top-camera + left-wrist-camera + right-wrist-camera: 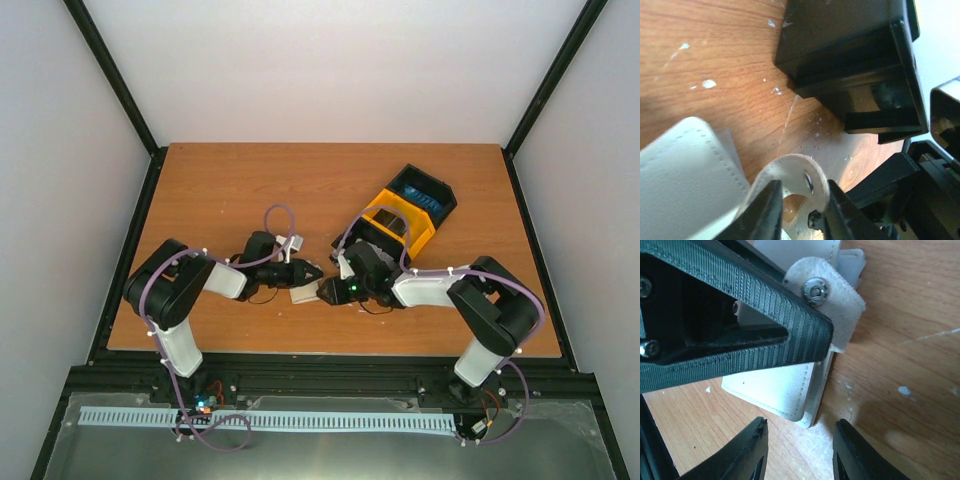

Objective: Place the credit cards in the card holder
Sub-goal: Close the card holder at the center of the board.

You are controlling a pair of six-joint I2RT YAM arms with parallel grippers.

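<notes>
Wooden tabletop point(250, 180) centre: your left gripper point(801, 200) is opening at the card holder's snap tab point(840, 307), right gripper point(799, 432) open astride its corner; no credit cards visibly inserted, loading remains.

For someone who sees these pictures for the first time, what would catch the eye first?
The left gripper and the right gripper meet tip to tip in the near half of the table, over the cream card holder. The left gripper is opening at the holder's snap tab; the right gripper is open, the holder's corner just in front of it. Behind the right arm stands the black-and-yellow tray.
</notes>
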